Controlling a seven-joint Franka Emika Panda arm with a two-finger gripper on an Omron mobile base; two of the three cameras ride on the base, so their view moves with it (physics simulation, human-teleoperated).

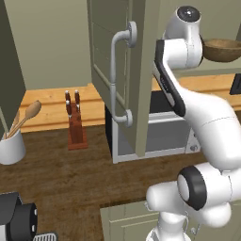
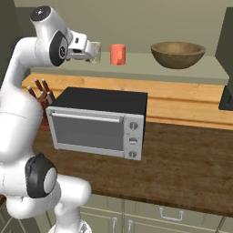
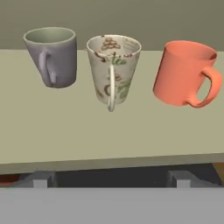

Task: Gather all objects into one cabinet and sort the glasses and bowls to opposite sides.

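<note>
Cream mug (image 3: 113, 70): standing upright on the cabinet shelf (image 3: 87, 131), straight ahead of the jaws, its thin handle pointing back toward them; probably ceramic, so rigid, light, glossy and liable to chip if knocked.
Grey cup (image 3: 51, 56): sitting just beside the cream mug, off to one side of the jaws, handle also facing them; apart from its neighbour, not touching.
Orange mug (image 3: 183, 73): standing on the other side of the cream mug, handle swung outward, away from the other two.
Where to take hold: judging by the shapes, pinching across a rim wall or around the body is looking safer than the slim handles, which could slip or twist.
Wooden bowl (image 2: 178, 54): resting well apart from the jaws at the far end of the same shelf; wide, stiff, likely best gripped by its rim.
Gripper (image 2: 93, 51): jaws are standing wide apart, holding nothing, hovering level with the shelf edge.
Door handle (image 1: 115, 70): hanging on the opened door beside the arm.
</note>
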